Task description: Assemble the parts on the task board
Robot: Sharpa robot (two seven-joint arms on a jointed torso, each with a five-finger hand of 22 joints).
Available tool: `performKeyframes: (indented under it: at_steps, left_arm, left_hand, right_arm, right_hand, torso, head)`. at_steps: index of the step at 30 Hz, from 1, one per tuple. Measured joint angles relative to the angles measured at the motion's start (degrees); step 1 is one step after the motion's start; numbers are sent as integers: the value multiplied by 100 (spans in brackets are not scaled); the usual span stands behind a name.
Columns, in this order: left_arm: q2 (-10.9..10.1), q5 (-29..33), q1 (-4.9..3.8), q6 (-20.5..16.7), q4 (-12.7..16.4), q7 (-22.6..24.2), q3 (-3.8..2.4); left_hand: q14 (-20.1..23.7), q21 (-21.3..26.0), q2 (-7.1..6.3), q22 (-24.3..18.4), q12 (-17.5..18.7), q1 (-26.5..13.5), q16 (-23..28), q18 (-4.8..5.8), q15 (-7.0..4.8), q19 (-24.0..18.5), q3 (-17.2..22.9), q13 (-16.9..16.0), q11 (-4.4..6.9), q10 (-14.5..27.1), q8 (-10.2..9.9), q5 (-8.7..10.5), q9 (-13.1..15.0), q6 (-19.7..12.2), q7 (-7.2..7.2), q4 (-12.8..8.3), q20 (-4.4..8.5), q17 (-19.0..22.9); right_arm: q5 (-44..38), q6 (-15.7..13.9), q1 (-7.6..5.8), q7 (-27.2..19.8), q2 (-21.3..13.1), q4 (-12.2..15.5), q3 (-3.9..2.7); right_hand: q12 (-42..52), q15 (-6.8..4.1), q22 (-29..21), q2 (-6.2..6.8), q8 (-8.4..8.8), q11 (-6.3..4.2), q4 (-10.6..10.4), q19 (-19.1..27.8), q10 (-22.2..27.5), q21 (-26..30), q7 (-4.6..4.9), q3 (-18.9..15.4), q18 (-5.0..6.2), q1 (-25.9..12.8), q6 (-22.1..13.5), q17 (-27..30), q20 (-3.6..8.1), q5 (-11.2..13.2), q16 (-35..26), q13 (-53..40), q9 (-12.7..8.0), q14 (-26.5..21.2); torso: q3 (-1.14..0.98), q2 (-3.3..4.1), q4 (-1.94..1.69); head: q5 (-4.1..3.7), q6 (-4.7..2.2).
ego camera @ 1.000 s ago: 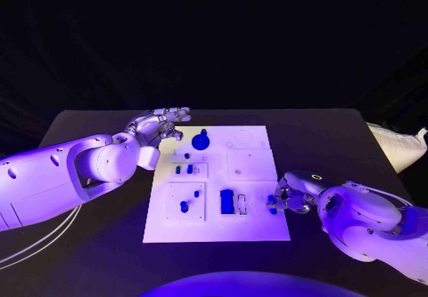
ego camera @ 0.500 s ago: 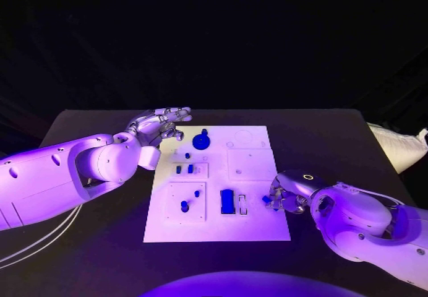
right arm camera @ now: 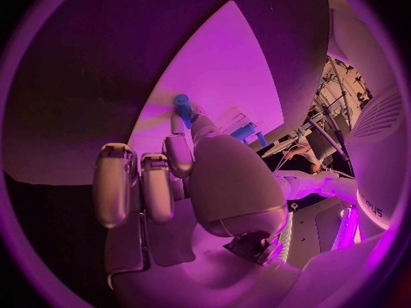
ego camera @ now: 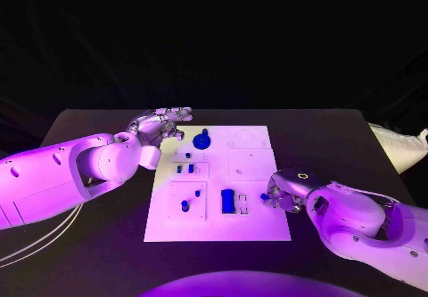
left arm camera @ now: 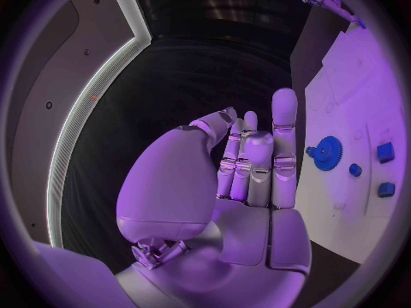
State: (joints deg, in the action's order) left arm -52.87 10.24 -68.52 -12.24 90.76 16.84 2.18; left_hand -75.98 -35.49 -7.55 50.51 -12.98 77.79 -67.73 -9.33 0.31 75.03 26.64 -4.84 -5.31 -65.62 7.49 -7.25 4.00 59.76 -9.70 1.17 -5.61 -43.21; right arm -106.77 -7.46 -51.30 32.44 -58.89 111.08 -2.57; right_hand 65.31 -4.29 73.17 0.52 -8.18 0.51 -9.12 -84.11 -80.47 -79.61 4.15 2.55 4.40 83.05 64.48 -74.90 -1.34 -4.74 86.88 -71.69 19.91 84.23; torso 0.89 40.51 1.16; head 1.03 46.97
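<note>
The small blue part [ego camera: 265, 197] was pinched in the fingers [right arm camera: 181, 126] of the right hand [ego camera: 284, 197], over the board's [ego camera: 254, 230] right edge. It looked light, stiff, perhaps slippery. The left hand [ego camera: 161, 125] hovered empty, fingers spread.

A robotics lab or demo booth: black table [ego camera: 98, 260] centre frame against a dark backdrop in the upper half, white task board [ego camera: 254, 229] laid out as a test fixture, equipment racks with cabling [right arm camera: 342, 89] at right of the right wrist view.
</note>
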Motion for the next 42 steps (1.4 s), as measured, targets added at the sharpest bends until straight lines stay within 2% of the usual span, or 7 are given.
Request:
performKeyframes:
  at_steps: [10, 16, 27, 28, 31, 32, 42]
  left_arm:
    - [14, -23, 0, 3, 0, -5, 1]
    - [24, -39, 0, 4, -1, -8, 1]
    - [26, -54, 0, 7, -1, -12, 1]
    - [26, -54, 0, 7, -1, -12, 1]
    - [26, -56, 0, 8, -3, -13, 1]
    - [26, -56, 0, 8, -3, -14, 1]
    - [21, -59, 0, 11, 1, -15, 3]
  left_hand:
    - [0, 0, 0, 0, 0, 0, 0, 0, 0, 0, 0, 0, 0, 0, 0, 0, 0, 0, 0, 0, 0, 0]
    - [0, 34, 0, -8, 0, 0, 0, 0, 0, 0, 0, 0, 0, 0, 0, 0, 0, 0, 0, 0, 0, 9]
    - [0, 34, 0, -7, 0, 0, 0, 0, 0, 0, 0, 0, 0, 0, 0, 0, 0, 0, 0, 0, 0, 8]
    - [0, 34, 0, -7, 0, 0, 0, 0, 0, 0, 0, 0, 0, 0, 0, 0, 0, 0, 0, 0, 0, 8]
    - [0, 34, 0, -7, 0, 0, 0, 0, 0, 0, 0, 0, 0, 0, 0, 0, 0, 0, 0, 0, 0, 8]
    - [0, 34, 0, -7, 0, 0, 0, 0, 0, 0, 0, 0, 0, 0, 0, 0, 0, 0, 0, 0, 0, 8]
    - [0, 33, 0, -6, 0, 0, 0, 0, 0, 0, 0, 0, 0, 0, 0, 0, 0, 0, 0, 0, 0, 8]
  right_arm:
    - [-44, -3, -13, 24, 107, -104, -18]
    - [-45, -20, -20, 25, 192, -211, -18]
    - [45, -269, 14, 50, 175, -190, 2]
    - [78, -321, 23, 54, 164, -169, 6]
    - [267, -505, 45, 69, 105, -87, 14]
    - [350, -561, 46, 77, 84, -69, 16]
    - [1631, -1116, -18, 176, -31, 195, 16]
  right_hand:
    - [-15, -2, 17, 227, 87, 6, -124, 0, -6, 0, -18, 431, 0, -153, 55, -4, 0, -364, 23, 461, 14, -2]
    - [-23, -5, 25, 343, 124, 6, -176, 0, -6, 0, -26, 503, 0, -237, 64, -4, 0, -337, 23, 461, 1138, -4]
    - [-38, -10, 42, 448, 227, 10, -233, 0, -2, 0, -34, 802, 0, -207, 111, -3, 0, -561, 23, 359, 1228, -11]
    - [-39, -14, 42, 479, 244, 41, -195, 0, 30, 0, -35, 903, 0, -238, 111, -3, 0, -581, 23, 164, 1211, -15]
    - [-44, -25, 42, 519, 207, 40, -193, 0, 30, 0, -36, 1006, 0, -283, 111, -3, -1, -645, 23, -148, 6, -26]
    - [-43, -34, 42, 532, 212, 40, -202, 0, 31, 0, -37, 1031, 0, -310, 111, -3, -1, -693, 23, -151, -89, -35]
    - [-13, -42, 36, 529, 256, 31, -232, 0, 32, 0, -19, 1154, 0, -473, 135, -2, -1, -892, 23, -138, -108, -41]
  torso:
    - [1, -2, -1]
    - [7, -6, 0]
    - [-2, 0, 4]
    - [-3, 1, 2]
    - [-3, 2, -2]
    - [-3, 2, -4]
    - [-3, 8, 0]
  head:
    - [-19, -22]
    - [-25, -37]
    - [-10, -51]
    - [-8, -51]
    - [-7, -44]
    - [-7, -40]
    - [3, -17]
